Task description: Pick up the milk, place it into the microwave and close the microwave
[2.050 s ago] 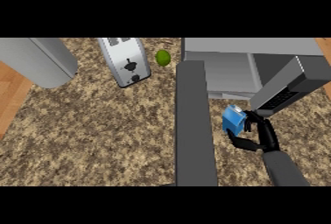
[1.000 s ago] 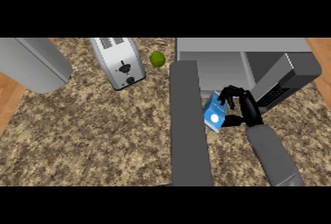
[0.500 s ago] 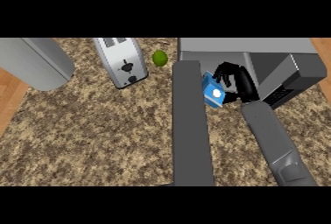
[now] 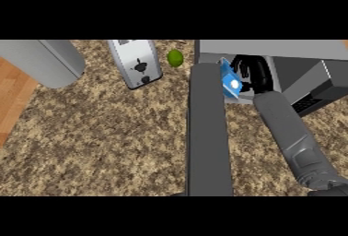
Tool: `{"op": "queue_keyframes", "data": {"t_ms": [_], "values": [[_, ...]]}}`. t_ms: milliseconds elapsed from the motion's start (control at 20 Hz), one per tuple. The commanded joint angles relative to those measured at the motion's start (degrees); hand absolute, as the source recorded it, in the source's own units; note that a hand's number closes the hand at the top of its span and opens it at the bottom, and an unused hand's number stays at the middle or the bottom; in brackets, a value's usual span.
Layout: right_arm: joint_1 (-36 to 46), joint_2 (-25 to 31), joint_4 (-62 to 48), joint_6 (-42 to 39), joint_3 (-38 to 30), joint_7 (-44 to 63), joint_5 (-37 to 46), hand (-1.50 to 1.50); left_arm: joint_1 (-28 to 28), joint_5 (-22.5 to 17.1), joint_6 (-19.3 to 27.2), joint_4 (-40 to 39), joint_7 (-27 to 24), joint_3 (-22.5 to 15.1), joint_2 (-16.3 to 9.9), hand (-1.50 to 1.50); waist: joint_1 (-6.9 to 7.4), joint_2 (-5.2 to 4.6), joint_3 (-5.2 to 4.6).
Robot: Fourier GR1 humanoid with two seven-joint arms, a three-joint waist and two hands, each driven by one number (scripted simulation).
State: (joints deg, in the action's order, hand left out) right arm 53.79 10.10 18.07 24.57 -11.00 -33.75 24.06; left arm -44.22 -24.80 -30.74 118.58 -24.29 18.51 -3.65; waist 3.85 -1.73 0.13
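The milk (image 4: 231, 85) is a small blue carton with a white spot, tilted, at the mouth of the microwave (image 4: 272, 48) at the top right. My right hand (image 4: 252, 73) is curled round it from the right, and its grey forearm comes in from the lower right. The hand reaches into the dark opening and hides little of the carton. The microwave's door (image 4: 207, 138) stands wide open, a long grey slab running from the oven's left corner down the view, just left of the milk. My left hand does not show.
A silver toaster (image 4: 138, 69) lies at the top centre with a green lime (image 4: 175, 57) beside it. A large grey rounded body (image 4: 41, 62) fills the top left. The microwave's dark control panel (image 4: 319, 90) juts out right of my forearm. The counter's left edge (image 4: 14, 101) meets wood.
My right hand has carried the milk up and left, from beside the open door over the counter to the microwave's opening. The forearm now stretches further in.
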Motion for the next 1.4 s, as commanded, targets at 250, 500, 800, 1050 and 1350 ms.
{"op": "queue_keyframes", "data": {"t_ms": [250, 500, 800, 1050, 1350], "values": [[2.9, 1.9, -5.0, 9.7, -6.3, -0.5, -3.2, -1.5, 3.5, 1.4, -0.7, -2.6, 0.2, -0.1, -1.2, -1.5, 2.22, -0.94, 0.12], [3.6, 2.4, -8.6, 14.0, -3.0, -0.4, 1.3, -1.5, 7.9, 3.6, 0.2, -4.9, 0.0, -0.1, -2.2, -1.5, 3.09, -1.61, 0.05], [4.2, 2.7, -10.3, 7.6, -4.3, -2.2, -0.1, -1.5, 9.8, 5.0, 0.3, -4.3, 2.0, -2.2, -2.5, -1.5, 2.59, -1.66, 0.21], [5.0, 4.1, -10.0, 0.4, -6.3, -5.0, -2.3, -1.5, 8.9, 5.8, -1.3, -4.2, 0.3, -2.8, -2.0, -1.5, 2.46, -0.98, 0.2], [2.6, 0.1, -10.0, -2.4, -8.4, -9.8, -4.7, -1.5, 9.2, 8.6, -0.8, -4.4, 1.5, -6.4, 0.3, -1.5, 0.79, -0.14, 0.1]]}}
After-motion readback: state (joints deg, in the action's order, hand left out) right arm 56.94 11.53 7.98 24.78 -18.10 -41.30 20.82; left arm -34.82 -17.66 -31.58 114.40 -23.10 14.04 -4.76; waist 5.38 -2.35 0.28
